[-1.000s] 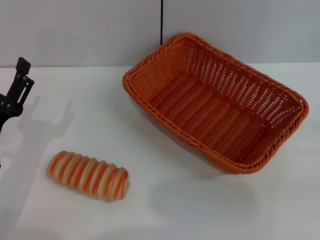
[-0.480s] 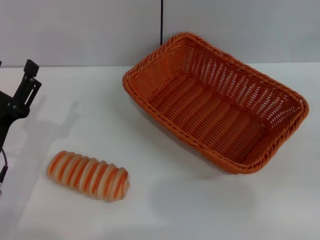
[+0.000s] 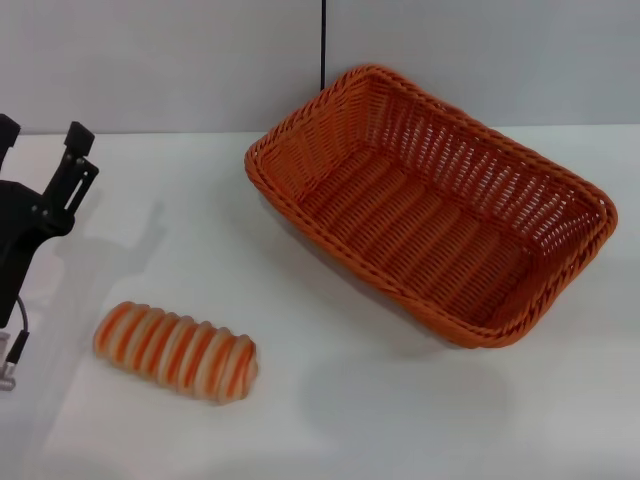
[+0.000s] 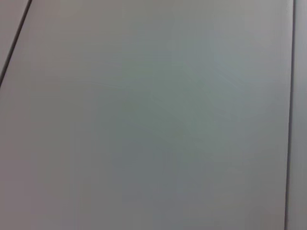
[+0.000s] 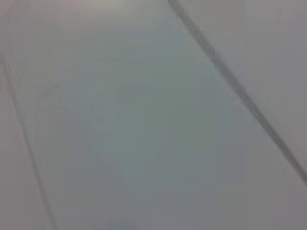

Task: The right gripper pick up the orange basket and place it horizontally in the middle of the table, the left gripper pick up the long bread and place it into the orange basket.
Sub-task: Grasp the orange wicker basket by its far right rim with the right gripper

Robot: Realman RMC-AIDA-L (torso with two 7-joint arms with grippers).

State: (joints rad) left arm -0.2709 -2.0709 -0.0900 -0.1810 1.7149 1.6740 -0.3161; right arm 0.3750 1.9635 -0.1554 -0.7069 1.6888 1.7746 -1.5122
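L wrist | plain grey panel | thin dark seams near edges

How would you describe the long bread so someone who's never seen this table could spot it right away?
Start at the white table and find the big orange basket toward the right. The long bread lies on the bare tabletop near the left front, apart from the basket. It is the only small oblong thing, striped cream and orange.

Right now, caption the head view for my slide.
Left gripper open above striped long bread; empty orange basket sits angled.
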